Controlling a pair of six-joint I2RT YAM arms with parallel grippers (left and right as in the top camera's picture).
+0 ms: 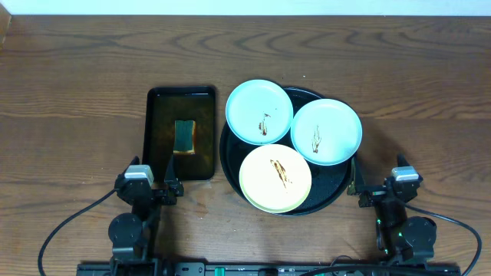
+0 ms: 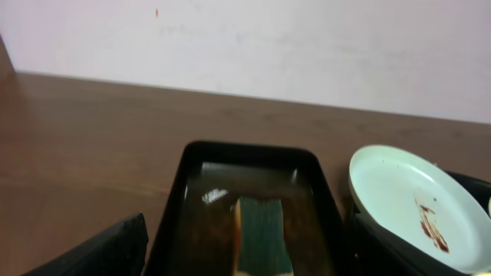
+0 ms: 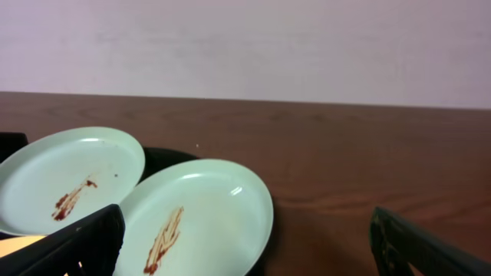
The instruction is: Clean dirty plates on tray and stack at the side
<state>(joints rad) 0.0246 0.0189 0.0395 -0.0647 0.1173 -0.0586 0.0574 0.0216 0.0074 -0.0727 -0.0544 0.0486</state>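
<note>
Progress: nothing cleaned, by the look of it | three plates point(image 1: 275, 178): sauce-smeared, lying on the tray point(image 1: 336, 190), none stacked beside it | sponge point(image 1: 184, 136): left of tray, untouched | left gripper point(image 1: 153, 186), right gripper point(image 1: 381, 192): both spread wide, empty, flanking tray's near edge

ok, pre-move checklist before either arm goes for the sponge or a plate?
1. Left gripper open, empty: ok.
2. Right gripper open, empty: ok.
3. Sponge lying in rectangular tray, nothing over it: ok.
4. Left blue plate, right blue plate, yellow plate on round tray: ok; left one overhangs the rim.
5. Plates clean: not ok, brown smear on each.
6. Plates apart from each other: not ok; edges meet or overlap.
</note>
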